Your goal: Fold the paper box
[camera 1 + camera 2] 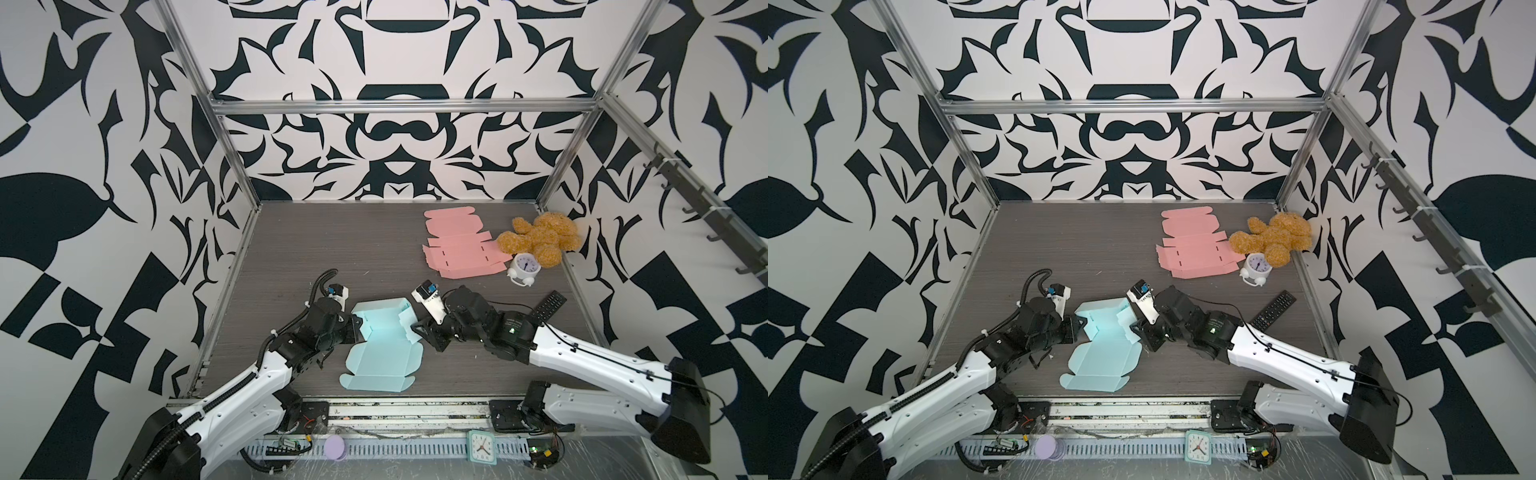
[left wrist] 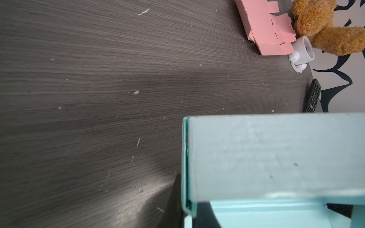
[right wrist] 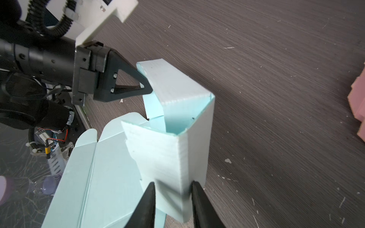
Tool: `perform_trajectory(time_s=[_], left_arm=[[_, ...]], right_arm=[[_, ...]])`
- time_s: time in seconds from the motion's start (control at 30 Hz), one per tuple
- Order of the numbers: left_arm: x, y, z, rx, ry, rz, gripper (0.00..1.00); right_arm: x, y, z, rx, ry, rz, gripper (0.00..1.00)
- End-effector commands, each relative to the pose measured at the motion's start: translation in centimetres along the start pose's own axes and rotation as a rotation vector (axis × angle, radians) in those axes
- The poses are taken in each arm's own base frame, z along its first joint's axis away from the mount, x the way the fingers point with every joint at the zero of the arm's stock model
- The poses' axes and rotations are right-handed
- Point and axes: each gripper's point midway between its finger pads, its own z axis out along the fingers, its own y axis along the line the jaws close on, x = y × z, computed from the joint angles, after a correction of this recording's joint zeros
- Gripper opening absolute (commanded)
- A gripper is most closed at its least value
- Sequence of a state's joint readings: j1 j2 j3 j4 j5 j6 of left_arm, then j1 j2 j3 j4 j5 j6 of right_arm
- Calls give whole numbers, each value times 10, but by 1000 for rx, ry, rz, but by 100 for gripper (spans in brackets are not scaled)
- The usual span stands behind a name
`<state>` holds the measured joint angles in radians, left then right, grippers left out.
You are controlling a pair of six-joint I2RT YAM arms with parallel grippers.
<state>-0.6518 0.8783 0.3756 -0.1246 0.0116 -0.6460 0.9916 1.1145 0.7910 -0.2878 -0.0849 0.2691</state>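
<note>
1. Dark wood-grain table (image 1: 332, 249) w/ black-and-white patterned walls (image 1: 374, 145) round it. Clutter sits at the right of both top views, well apart from the work: flat pink blank (image 1: 461, 245), teddy (image 1: 540, 237), white clock (image 1: 524, 266), remote (image 1: 548, 305).
2. Blue paper box (image 1: 384, 340) lies lower middle of both top views, btwn the two arms.
3. Done, as I judge it: the far half is raised into a tray shape. The back wall (image 3: 207, 148), left side wall (image 3: 171, 83) and right side wall (image 3: 167, 158) are up, w/ corners formed.
4. Left to do: the lid panel (image 1: 380, 370) w/ its flaps lies flat toward the bottom of the frame. Side walls don't look locked, and the lid needs closing & tucking. Prob. under halfway.
5. Left gripper (image 3: 147, 86): jaws together, clamped on the left side wall at its top edge. The box runs rightward from its tips in the top views.
6. Right gripper (image 3: 173, 197): fingers partway apart, astride the right side wall near the corner, wall btwn them. Can't tell if they pinch it or stand just clear.
</note>
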Motion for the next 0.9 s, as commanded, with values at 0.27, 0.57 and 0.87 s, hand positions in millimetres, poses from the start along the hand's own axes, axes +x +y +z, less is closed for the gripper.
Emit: perform_trajectory(time_s=[0.27,0.57,0.87], left_arm=[[-10,-1,1,-17,-25,4,0],[-10,2,4,-31,-27,-8,0],[-14,6,7,-42,-59,-43,0]], right_arm=[[-21,-8,7,161,-28,-3,30],[-23,-2,19,273,-6,-62,28],[-19,-12,26,502,50,-116,28]])
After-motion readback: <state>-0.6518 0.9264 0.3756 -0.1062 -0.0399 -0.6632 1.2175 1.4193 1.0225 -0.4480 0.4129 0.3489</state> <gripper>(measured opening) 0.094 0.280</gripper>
